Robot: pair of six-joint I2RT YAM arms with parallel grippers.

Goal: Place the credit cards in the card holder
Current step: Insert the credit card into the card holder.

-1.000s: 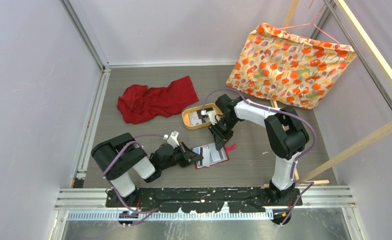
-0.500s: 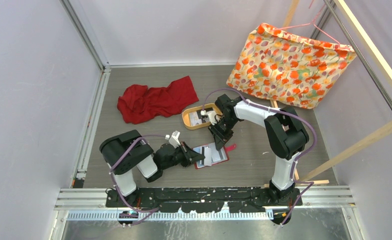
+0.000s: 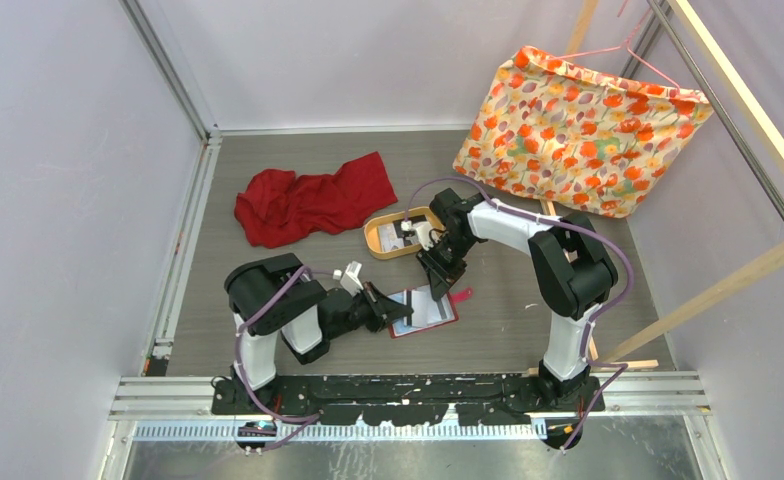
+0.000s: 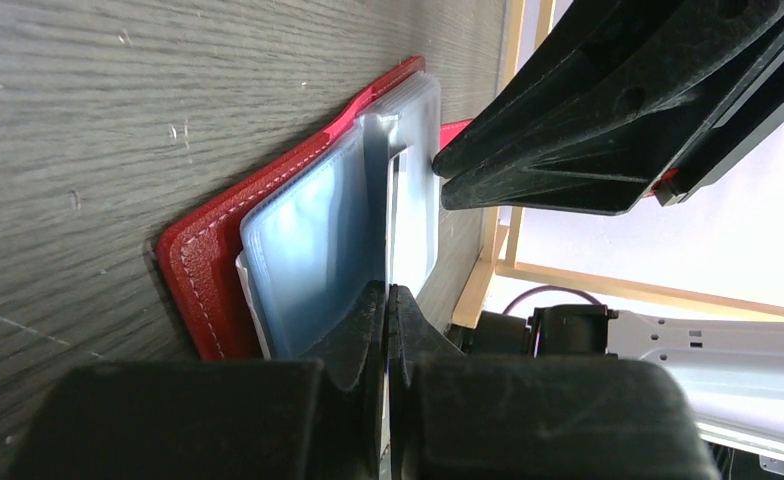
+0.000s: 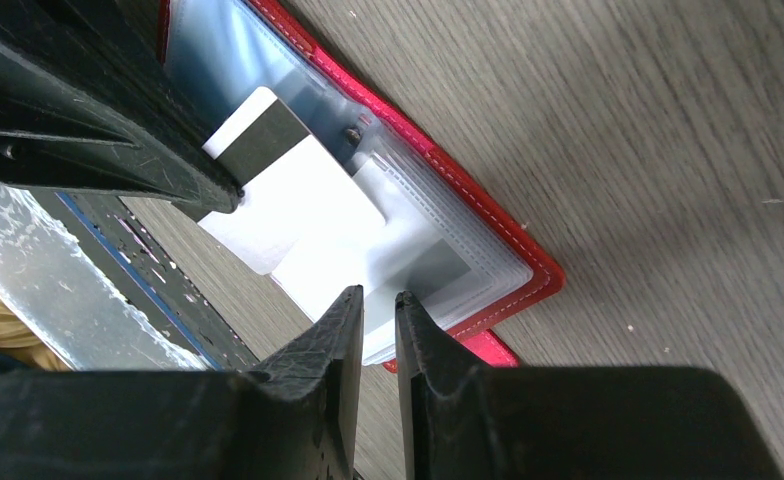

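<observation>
The card holder [image 3: 426, 331] is a red wallet lying open on the table, its clear pockets facing up [image 4: 203, 285] [image 5: 513, 250]. My left gripper [image 3: 401, 313] [image 4: 387, 292] is shut on the near end of a white credit card [image 3: 416, 312] [image 5: 318, 225] with a grey stripe. The card's far end lies over the clear pockets. My right gripper [image 3: 438, 294] [image 5: 378, 296] points down at the wallet's pocket stack. Its jaws stand a narrow gap apart, with nothing between them. More credit cards [image 3: 395, 237] lie in the oval tray.
The tan oval tray [image 3: 376, 247] sits just behind the wallet, under the right arm. A crumpled red cloth [image 3: 313, 200] lies at the back left. A floral fabric bag [image 3: 578, 130] hangs on a wooden frame at the back right. Walls close in on both sides.
The left arm's base and upper links have swung to the right. Its gripper has stayed at the wallet's left edge with the card. The right arm has not moved.
</observation>
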